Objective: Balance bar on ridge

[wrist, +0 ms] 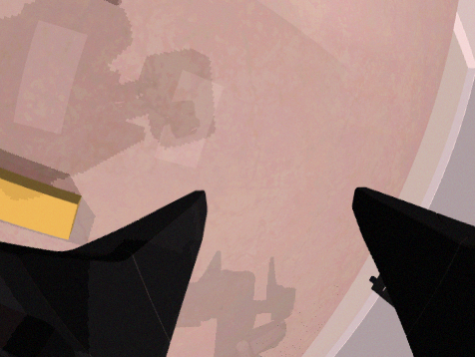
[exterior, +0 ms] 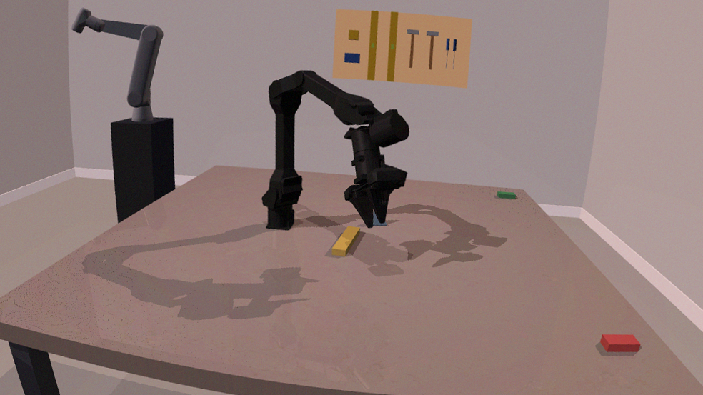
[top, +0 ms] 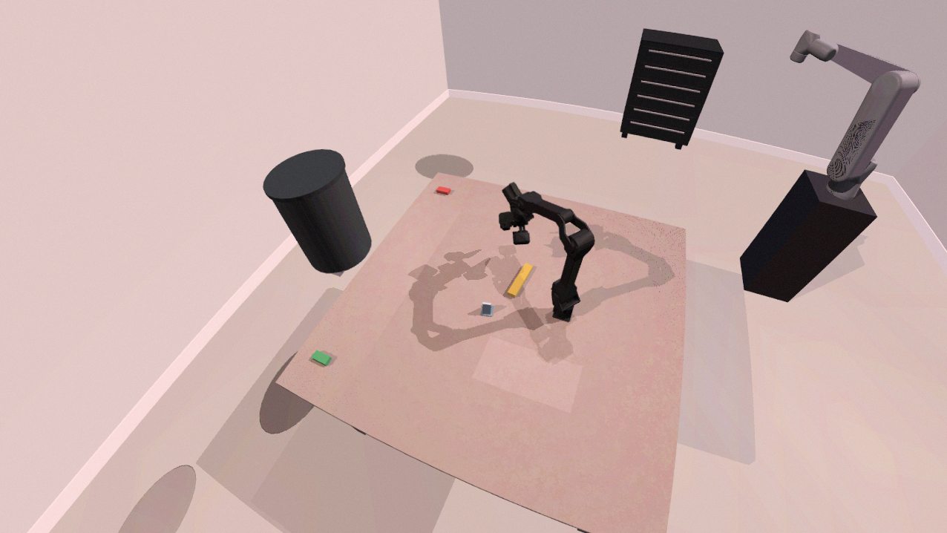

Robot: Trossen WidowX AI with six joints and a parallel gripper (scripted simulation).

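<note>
To the left of my end effector (wrist: 278, 202) in the wrist view the yellow bar (wrist: 36, 206) lies flat on the worktop (wrist: 298, 74), the small blue ridge (top: 486, 309) well beyond it, so I hang above with fingers spread and empty, ready to straddle the bar.

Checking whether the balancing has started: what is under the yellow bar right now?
Only the table. The yellow bar lies flat on it, apart from the small blue ridge. The open gripper holds nothing.
</note>
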